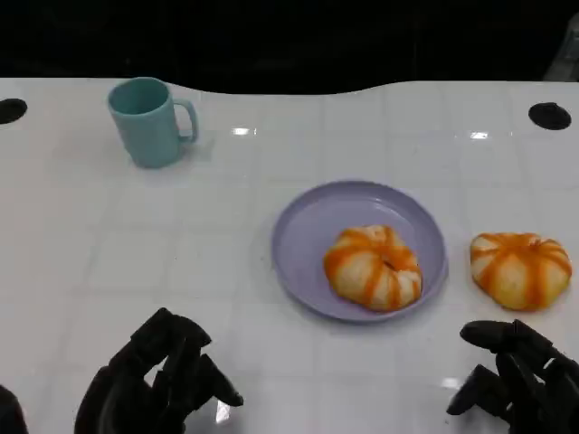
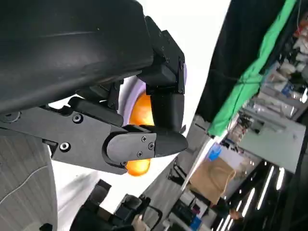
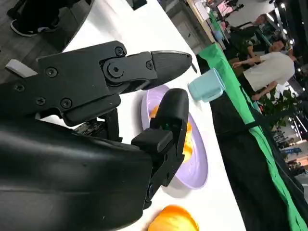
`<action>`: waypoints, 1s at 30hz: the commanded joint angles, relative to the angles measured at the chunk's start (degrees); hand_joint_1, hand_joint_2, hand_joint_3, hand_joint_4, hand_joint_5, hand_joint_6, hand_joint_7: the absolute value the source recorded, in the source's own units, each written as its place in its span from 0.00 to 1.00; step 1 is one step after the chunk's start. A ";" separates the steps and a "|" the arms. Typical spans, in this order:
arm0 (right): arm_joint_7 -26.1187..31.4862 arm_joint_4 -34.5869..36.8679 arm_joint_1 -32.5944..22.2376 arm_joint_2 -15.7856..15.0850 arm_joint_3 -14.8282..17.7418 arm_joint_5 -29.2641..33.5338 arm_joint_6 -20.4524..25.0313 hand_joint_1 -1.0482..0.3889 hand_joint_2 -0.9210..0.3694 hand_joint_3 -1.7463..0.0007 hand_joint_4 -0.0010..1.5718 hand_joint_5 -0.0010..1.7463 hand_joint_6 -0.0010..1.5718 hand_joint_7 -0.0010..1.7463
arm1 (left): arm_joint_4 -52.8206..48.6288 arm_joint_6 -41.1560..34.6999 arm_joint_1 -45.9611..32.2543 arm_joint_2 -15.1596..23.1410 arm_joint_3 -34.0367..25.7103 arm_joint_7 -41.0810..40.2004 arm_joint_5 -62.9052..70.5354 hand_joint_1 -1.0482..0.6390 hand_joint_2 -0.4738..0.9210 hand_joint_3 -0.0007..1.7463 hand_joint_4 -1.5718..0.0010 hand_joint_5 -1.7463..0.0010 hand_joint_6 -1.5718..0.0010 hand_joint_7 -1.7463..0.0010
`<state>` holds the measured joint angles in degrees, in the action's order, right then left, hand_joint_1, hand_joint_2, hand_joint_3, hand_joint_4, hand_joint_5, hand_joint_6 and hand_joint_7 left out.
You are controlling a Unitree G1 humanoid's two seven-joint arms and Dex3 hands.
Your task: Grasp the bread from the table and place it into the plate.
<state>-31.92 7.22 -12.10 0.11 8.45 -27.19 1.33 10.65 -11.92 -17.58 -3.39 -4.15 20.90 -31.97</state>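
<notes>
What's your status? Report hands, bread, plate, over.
Left hand and right hand both empty, low at the near edge. One bread on the purple plate; second bread on the table right of it, just ahead of the right hand. Path unobstructed; teal mug far off.

Close behind the left hand, its black shell looms large and the fingers hold nothing, curling over empty air. Past them a sliver of lilac plate peeks out on the white worktop, orange bread on it. A second orange bun glows just under the fingers. Beyond the worktop's edge, a green drape.
</notes>
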 commanded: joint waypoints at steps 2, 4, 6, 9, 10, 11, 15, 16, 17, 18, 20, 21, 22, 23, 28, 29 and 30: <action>0.32 -0.63 -0.34 -0.62 0.31 0.13 -0.53 0.28 0.00 0.88 0.43 0.82 0.46 0.51 | -0.30 -0.71 -0.29 1.38 -0.72 -0.19 0.11 0.31 1.00 0.22 0.61 0.00 0.73 0.08; -0.02 -0.21 -0.16 -0.56 0.34 0.09 -0.98 0.28 0.00 0.87 0.43 0.82 0.46 0.51 | 0.17 -1.89 -0.67 1.63 -0.79 -1.00 0.05 0.31 1.00 0.20 0.60 0.00 0.71 0.08; -0.09 -0.01 -0.01 -0.48 0.38 -0.03 -1.01 0.28 0.00 0.88 0.43 0.82 0.46 0.51 | 0.12 -1.84 -0.90 1.82 -0.81 -0.85 0.30 0.32 1.00 0.21 0.60 0.00 0.70 0.08; -0.02 -0.02 0.09 -0.67 0.32 0.15 -0.87 0.28 0.00 0.87 0.42 0.82 0.46 0.51 | -1.16 -0.29 -0.24 2.22 -0.78 0.34 1.26 0.32 1.00 0.22 0.60 0.00 0.70 0.07; -0.10 0.19 0.17 -0.69 0.33 0.29 -1.16 0.28 0.00 0.87 0.42 0.82 0.46 0.51 | -1.75 0.42 0.13 2.17 -0.83 0.70 1.47 0.32 1.00 0.22 0.60 0.00 0.70 0.08; -0.15 0.35 0.23 -0.69 0.35 0.36 -1.38 0.27 0.00 0.87 0.42 0.82 0.46 0.52 | -2.44 1.41 0.50 2.14 -0.88 1.33 1.64 0.32 1.00 0.22 0.60 0.00 0.70 0.08; 0.09 0.14 0.33 -0.78 0.48 0.29 -0.90 0.27 0.00 0.87 0.43 0.83 0.46 0.52 | -3.53 2.96 1.55 1.76 -1.18 1.60 1.59 0.32 1.00 0.22 0.60 0.00 0.71 0.09; 0.17 0.06 0.33 -0.81 0.48 0.31 -0.79 0.27 0.00 0.87 0.43 0.83 0.46 0.53 | -3.66 3.18 1.73 1.74 -1.23 1.58 1.61 0.33 1.00 0.22 0.60 0.00 0.71 0.09; 0.24 0.01 0.30 -0.83 0.47 0.43 -0.89 0.27 0.00 0.87 0.43 0.83 0.46 0.53 | -3.84 3.65 1.95 1.66 -1.32 1.53 1.76 0.33 1.00 0.23 0.60 0.00 0.72 0.09; 0.01 0.25 0.38 -0.86 0.55 0.34 -1.03 0.27 0.00 0.87 0.42 0.83 0.46 0.53 | -4.05 4.01 2.18 1.61 -1.44 1.56 1.83 0.33 1.00 0.23 0.60 0.00 0.72 0.09; -0.31 0.58 0.49 -0.89 0.65 0.20 -1.20 0.27 0.00 0.87 0.42 0.83 0.45 0.53 | -4.34 4.45 2.43 1.59 -1.53 1.60 1.86 0.33 1.00 0.23 0.60 0.00 0.72 0.09; -0.39 0.65 0.51 -0.89 0.68 0.17 -1.22 0.27 0.00 0.87 0.42 0.83 0.45 0.52 | -4.43 4.53 2.47 1.60 -1.53 1.62 1.85 0.33 1.00 0.22 0.60 0.00 0.72 0.09; -0.40 0.66 0.52 -0.89 0.69 0.17 -1.22 0.27 0.00 0.87 0.42 0.83 0.45 0.52 | -4.48 4.59 2.49 1.60 -1.53 1.63 1.85 0.33 1.00 0.22 0.60 0.00 0.72 0.09; -0.40 0.74 0.52 -0.94 0.79 0.16 -1.26 0.27 0.00 0.87 0.42 0.83 0.45 0.52 | -4.45 4.56 2.63 1.59 -1.52 1.58 1.80 0.33 1.00 0.22 0.60 0.00 0.72 0.09; -0.06 0.50 0.32 -1.18 0.93 0.20 -0.81 0.26 0.00 0.88 0.43 0.82 0.46 0.52 | -4.33 3.76 2.85 1.59 -1.35 0.86 1.77 0.33 1.00 0.22 0.59 0.00 0.70 0.10; -0.06 0.51 0.32 -1.20 0.93 0.20 -0.80 0.26 0.00 0.88 0.43 0.82 0.46 0.52 | -4.33 3.68 2.86 1.60 -1.35 0.82 1.76 0.33 1.00 0.22 0.59 0.00 0.70 0.10; -0.06 0.53 0.33 -1.21 0.93 0.19 -0.81 0.26 0.00 0.88 0.43 0.82 0.46 0.52 | -4.33 3.68 2.86 1.59 -1.35 0.81 1.77 0.33 1.00 0.22 0.59 0.00 0.70 0.10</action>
<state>-31.92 7.86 -11.69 -0.06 8.49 -26.59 0.77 6.52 -8.15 -14.92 -2.27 -5.19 21.71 -30.29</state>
